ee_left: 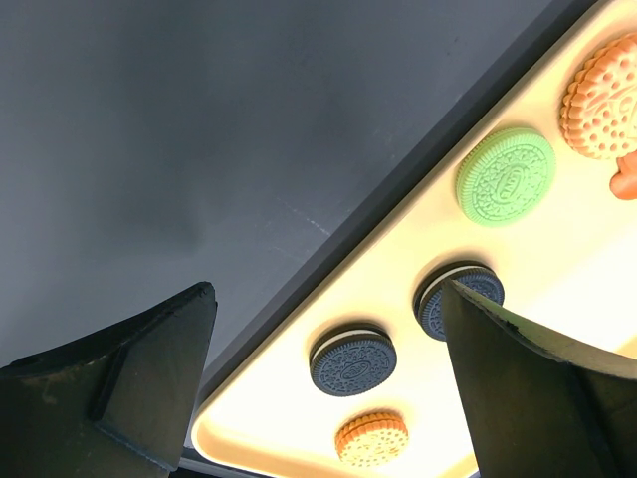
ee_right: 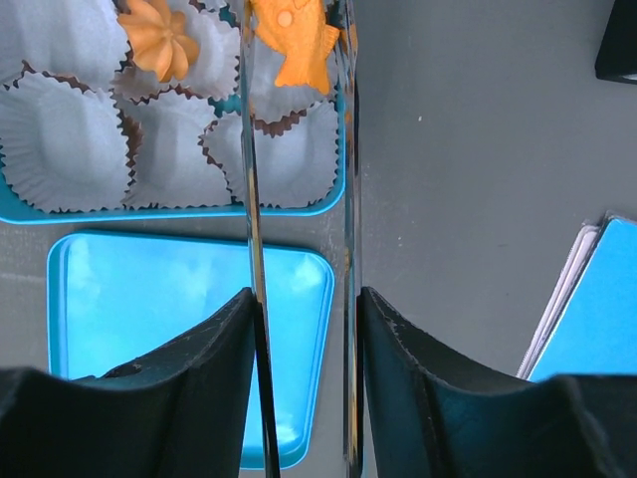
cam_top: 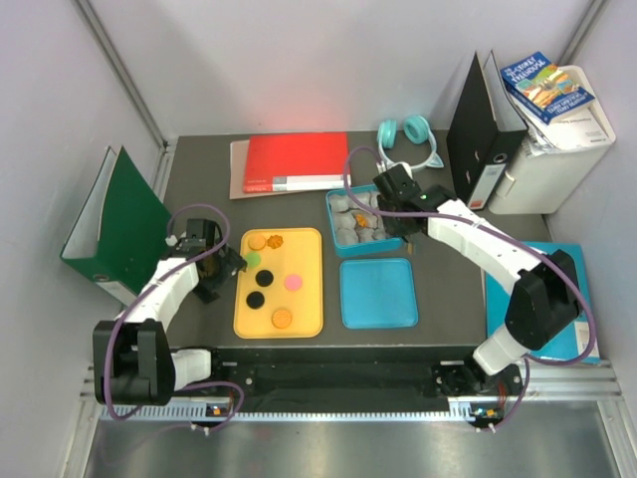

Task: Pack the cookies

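Note:
Several cookies lie on the yellow tray [cam_top: 309,299]: orange ones [cam_top: 257,242], a green one [cam_top: 253,259], two black ones [cam_top: 265,277] and a pink one [cam_top: 292,282]. My left gripper [cam_top: 224,277] hangs open over the tray's left edge, with a black cookie [ee_left: 353,360] and an orange cookie [ee_left: 371,438] showing between its fingers [ee_left: 328,289]. My right gripper [ee_right: 306,294] is partly open around metal tongs [ee_right: 251,199]. The tong blades reach into the blue box [ee_right: 149,212] on either side of an orange fish cookie [ee_right: 294,45] over a paper cup. An orange flower cookie [ee_right: 159,45] sits in another cup.
The blue lid [cam_top: 378,292] lies in front of the box. A red folder [cam_top: 294,161] and teal headphones [cam_top: 406,134] are at the back. A green binder [cam_top: 114,224] stands at the left. A black binder [cam_top: 478,139], a white box [cam_top: 557,149] and a blue folder [cam_top: 587,289] are at the right.

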Robot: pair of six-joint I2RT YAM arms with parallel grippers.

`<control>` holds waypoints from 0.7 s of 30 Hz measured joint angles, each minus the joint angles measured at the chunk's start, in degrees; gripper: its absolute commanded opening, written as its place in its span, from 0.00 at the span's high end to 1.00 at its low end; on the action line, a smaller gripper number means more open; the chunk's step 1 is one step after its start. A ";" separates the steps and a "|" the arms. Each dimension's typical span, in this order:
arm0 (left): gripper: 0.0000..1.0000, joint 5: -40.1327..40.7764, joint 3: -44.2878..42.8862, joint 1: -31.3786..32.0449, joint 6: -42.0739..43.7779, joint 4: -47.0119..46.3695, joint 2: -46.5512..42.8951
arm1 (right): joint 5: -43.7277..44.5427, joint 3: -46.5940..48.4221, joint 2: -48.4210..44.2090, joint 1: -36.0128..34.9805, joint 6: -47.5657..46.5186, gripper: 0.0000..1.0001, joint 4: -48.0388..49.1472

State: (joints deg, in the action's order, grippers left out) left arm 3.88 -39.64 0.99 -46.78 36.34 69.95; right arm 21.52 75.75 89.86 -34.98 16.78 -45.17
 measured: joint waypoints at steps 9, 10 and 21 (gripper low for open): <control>0.02 -0.02 0.00 0.00 0.00 -0.28 0.76 | -0.48 0.04 0.00 0.24 0.00 0.48 0.72; 0.02 -0.02 0.02 0.00 0.00 -0.31 0.76 | -0.55 0.04 0.00 0.24 0.02 0.48 0.76; 0.02 0.02 0.02 0.00 0.00 -0.33 0.79 | -1.68 0.28 -4.00 -8.48 0.20 0.48 1.16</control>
State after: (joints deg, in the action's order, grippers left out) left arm 3.90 -39.62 0.99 -46.78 36.01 70.74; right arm 19.84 76.03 85.86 -43.46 16.97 -44.01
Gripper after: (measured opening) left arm 0.983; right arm 0.519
